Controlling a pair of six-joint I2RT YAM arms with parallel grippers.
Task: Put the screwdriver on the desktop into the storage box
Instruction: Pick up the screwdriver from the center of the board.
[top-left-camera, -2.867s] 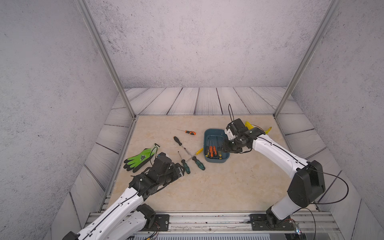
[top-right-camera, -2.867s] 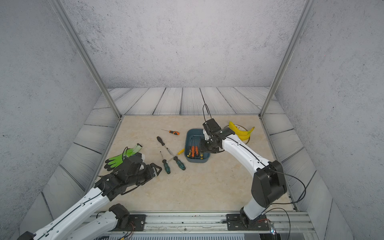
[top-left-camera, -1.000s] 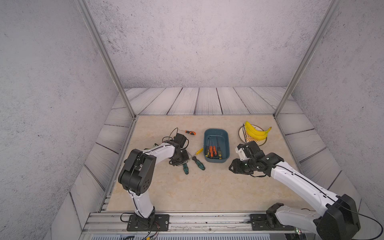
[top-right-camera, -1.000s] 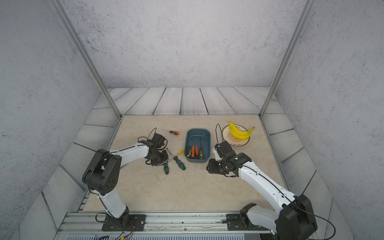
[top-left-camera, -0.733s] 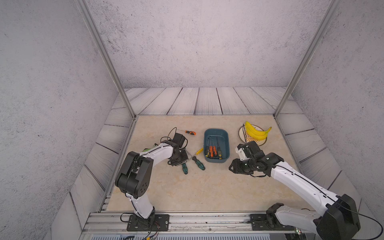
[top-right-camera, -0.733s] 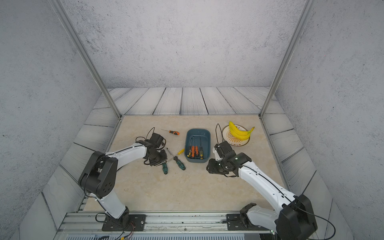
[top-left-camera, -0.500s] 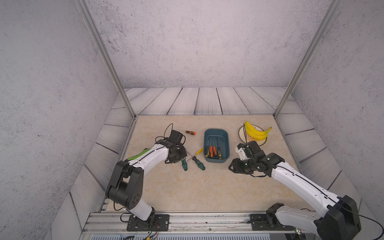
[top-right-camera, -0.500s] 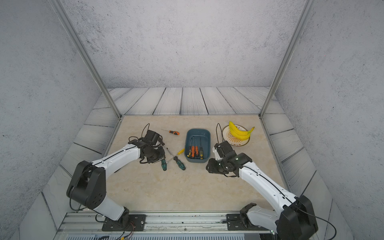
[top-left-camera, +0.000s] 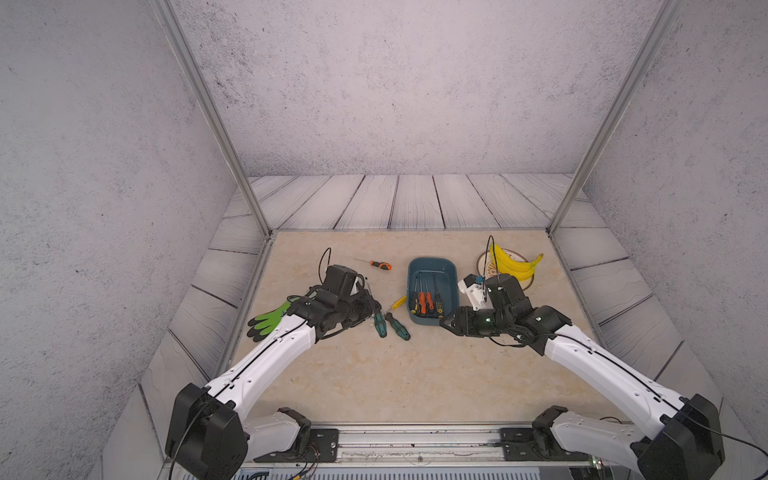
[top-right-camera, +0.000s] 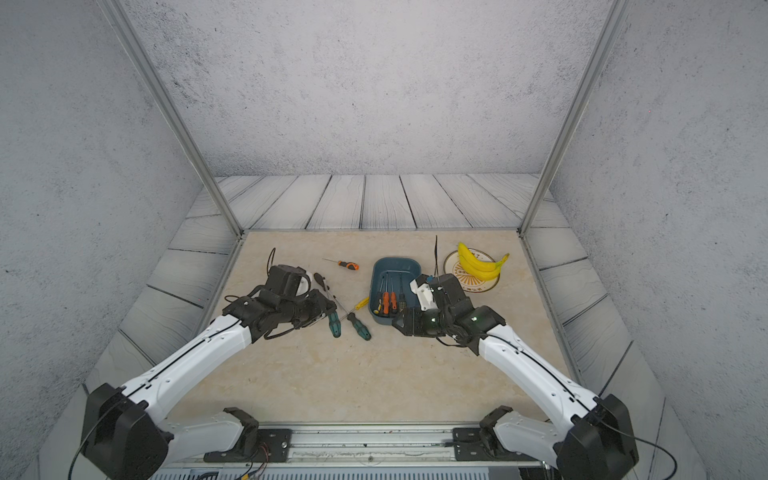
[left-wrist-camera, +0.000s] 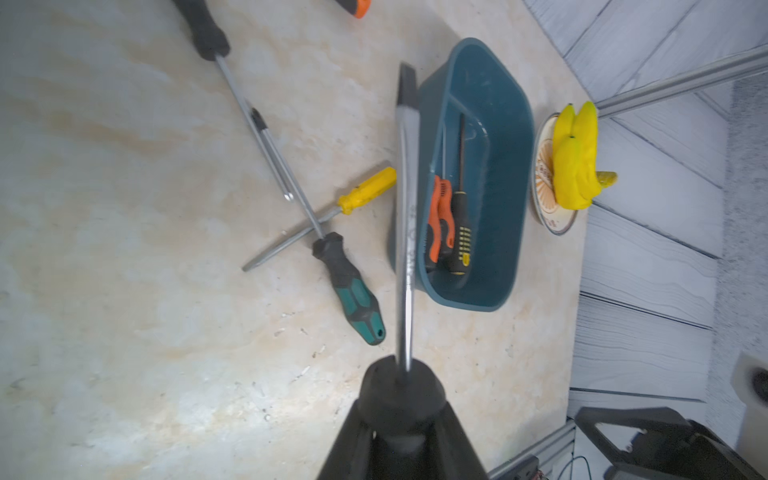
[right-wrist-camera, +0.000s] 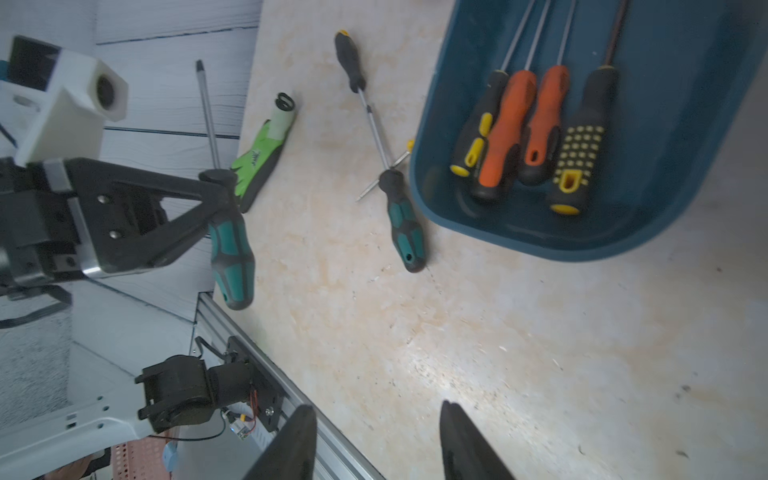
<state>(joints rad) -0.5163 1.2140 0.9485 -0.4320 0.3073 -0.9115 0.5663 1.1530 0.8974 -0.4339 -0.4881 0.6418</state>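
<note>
The left pincer was clamped on a teal-handled screwdriver, held clear of the bench between its left edge and the storage box (four other screwdrivers lay inside). The right pincer stood apart and empty by the box's near end.

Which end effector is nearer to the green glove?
Left. The left end effector, holding a screwdriver, is close to the glove; the right end effector is farther, by the near end of the box.

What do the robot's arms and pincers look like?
The left arm and right arm are white tubes with black joints. Thin black cables loop over the wrists. The left pincer and right pincer are black, with pointy triangle fingers.
</note>
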